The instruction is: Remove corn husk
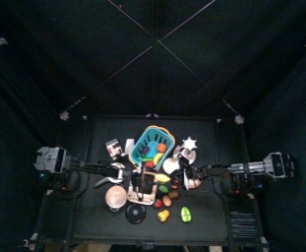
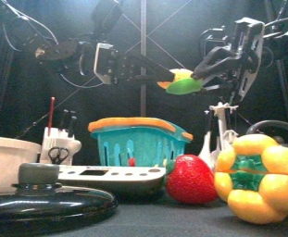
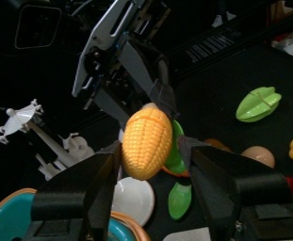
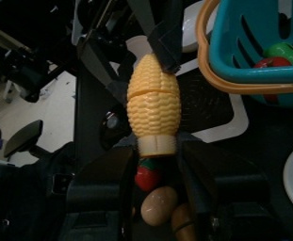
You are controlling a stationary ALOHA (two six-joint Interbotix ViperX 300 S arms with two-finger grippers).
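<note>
Corn (image 3: 148,143): yellow cob with green husk piece still on its underside, raised above teal basket (image 2: 136,139)
Right tool (image 4: 153,162): clamped on cob's end
Left tool (image 3: 153,184): wide, around cob

Robot test rig in a lab, small black table (image 1: 195,224) penned by black curtains (image 1: 63,59), two black arms on stands, toy food and kitchenware beneath the right gripper (image 2: 194,76), teal basket (image 2: 136,141)

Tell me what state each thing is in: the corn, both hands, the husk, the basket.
Yellow plastic corn cob: held aloft, kernels showing.
Right hand: shut on the cob's stem end.
Left hand: open, jaws either side of the cob.
Green leaf-shaped husk piece: still on the cob's underside.
Teal plastic basket: upright, holding items.
</note>
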